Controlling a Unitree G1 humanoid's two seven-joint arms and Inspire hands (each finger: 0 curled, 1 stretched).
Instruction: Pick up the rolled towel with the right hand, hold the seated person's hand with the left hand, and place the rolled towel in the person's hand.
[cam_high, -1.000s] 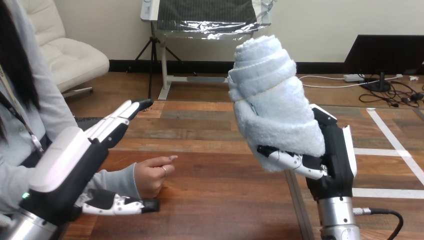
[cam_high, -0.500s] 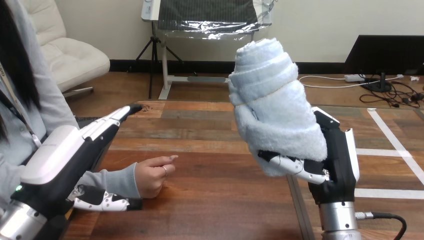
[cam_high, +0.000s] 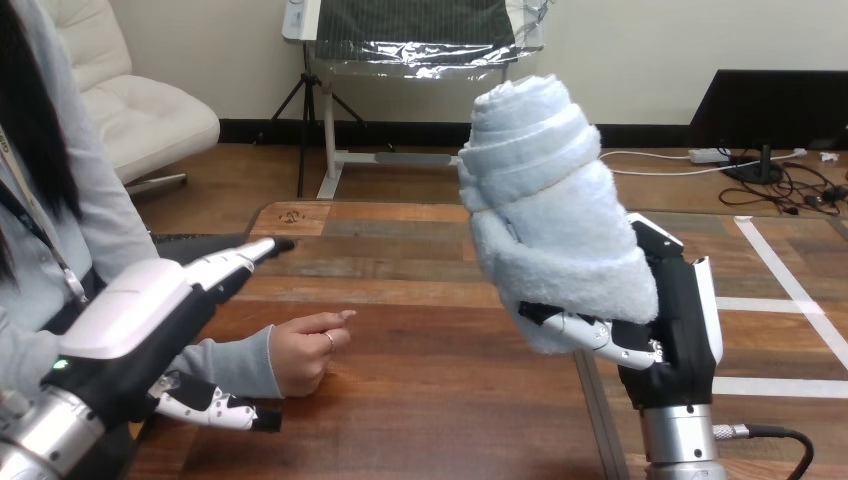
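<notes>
A pale blue rolled towel (cam_high: 545, 205) stands upright and high above the table at centre right, with my right hand (cam_high: 672, 330) shut round its lower part, thumb across the front. The person's hand (cam_high: 305, 350) rests loosely curled on the wooden table (cam_high: 420, 280) at lower left, one finger pointing right. My left hand (cam_high: 150, 320) hovers open at the left, just over the person's sleeved wrist. Its fingers (cam_high: 240, 262) reach out straight behind the wrist and its thumb lies in front of the wrist; neither is curled round it.
The person sits at the table's left side. The table's right edge runs down past my right arm, with more wooden tabletop and white tape lines beyond it.
My left hand has dropped lower and drawn back toward the left, its fingers now lying flatter over the table. The towel and my right hand have barely shifted; the person's hand stays still.
</notes>
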